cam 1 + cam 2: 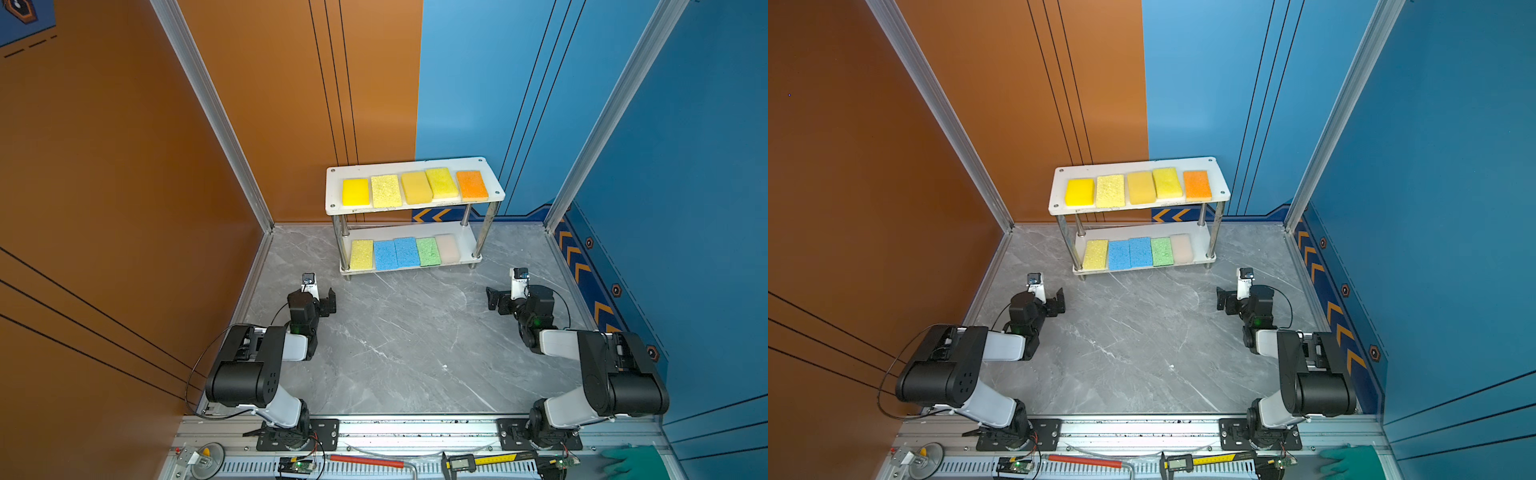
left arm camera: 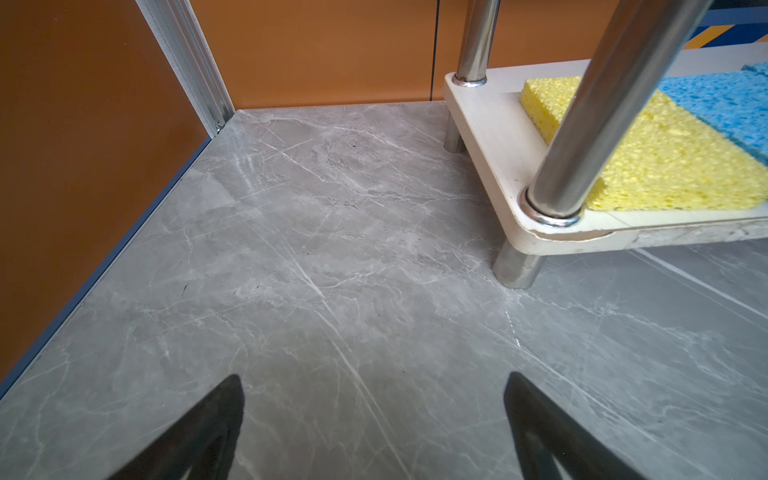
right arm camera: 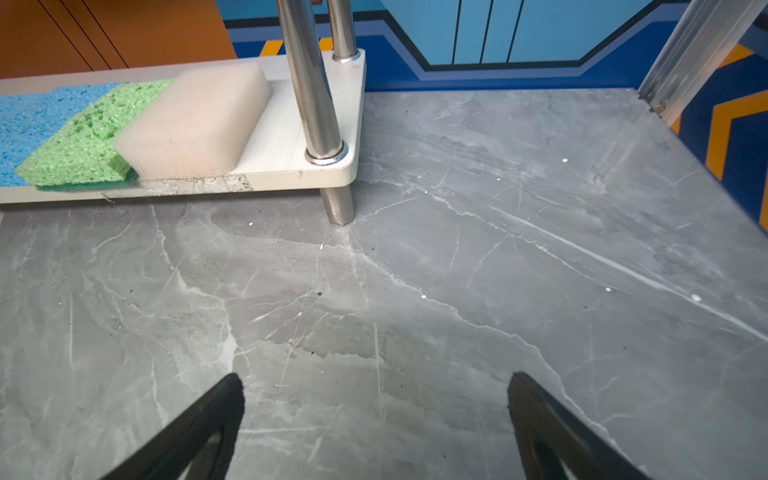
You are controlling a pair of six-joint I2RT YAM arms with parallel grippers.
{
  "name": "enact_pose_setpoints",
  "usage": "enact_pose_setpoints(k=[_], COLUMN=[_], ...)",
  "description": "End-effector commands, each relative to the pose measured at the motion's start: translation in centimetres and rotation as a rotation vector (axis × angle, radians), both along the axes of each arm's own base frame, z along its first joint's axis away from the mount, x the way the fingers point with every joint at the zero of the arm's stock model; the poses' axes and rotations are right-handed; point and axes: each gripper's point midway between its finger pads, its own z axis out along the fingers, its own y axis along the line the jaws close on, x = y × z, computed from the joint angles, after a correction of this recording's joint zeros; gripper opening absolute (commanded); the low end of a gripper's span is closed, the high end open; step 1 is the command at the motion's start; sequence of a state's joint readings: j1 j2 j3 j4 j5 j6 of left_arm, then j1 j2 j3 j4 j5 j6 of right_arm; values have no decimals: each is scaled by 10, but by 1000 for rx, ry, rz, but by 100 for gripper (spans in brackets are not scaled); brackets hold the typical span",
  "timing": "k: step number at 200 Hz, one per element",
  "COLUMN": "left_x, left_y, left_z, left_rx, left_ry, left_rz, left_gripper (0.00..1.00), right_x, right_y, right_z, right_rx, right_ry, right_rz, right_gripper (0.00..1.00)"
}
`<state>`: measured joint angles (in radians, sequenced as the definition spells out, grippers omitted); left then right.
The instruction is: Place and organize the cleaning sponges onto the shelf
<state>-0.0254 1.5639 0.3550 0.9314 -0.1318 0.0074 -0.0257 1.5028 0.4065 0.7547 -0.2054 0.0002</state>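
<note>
1. Standing at the back of the table, the shelf runs its length left to right.
2. Ten sponges lie flat side by side, long axes front to back: top row, lower row.
3. Both spread wide and empty, the left gripper and right gripper hover near the shelf's front corners.

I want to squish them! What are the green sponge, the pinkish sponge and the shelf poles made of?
The green sponge looks like matte, coarse foam, maybe cellulose: big uneven holes. The pinkish sponge seems finer, smoother foam with tiny pores and rounded edges. The shelf poles look like polished metal: shiny, mirroring the room.
</note>
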Motion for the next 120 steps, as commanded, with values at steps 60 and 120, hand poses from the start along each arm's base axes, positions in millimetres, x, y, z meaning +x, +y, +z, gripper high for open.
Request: enact_pose_setpoints(k=[60, 120], left_x=[6, 6], left_y=[4, 3], left_z=[9, 9], left_rx=[4, 4], left_ry=[-29, -28], left_rz=[25, 24], left_gripper=[98, 98], right_x=[-10, -2], right_y=[-8, -11], right_z=[15, 9], right_rx=[-7, -8], right_ry=[-168, -124], right_rz=[-63, -87], right_gripper=[100, 100])
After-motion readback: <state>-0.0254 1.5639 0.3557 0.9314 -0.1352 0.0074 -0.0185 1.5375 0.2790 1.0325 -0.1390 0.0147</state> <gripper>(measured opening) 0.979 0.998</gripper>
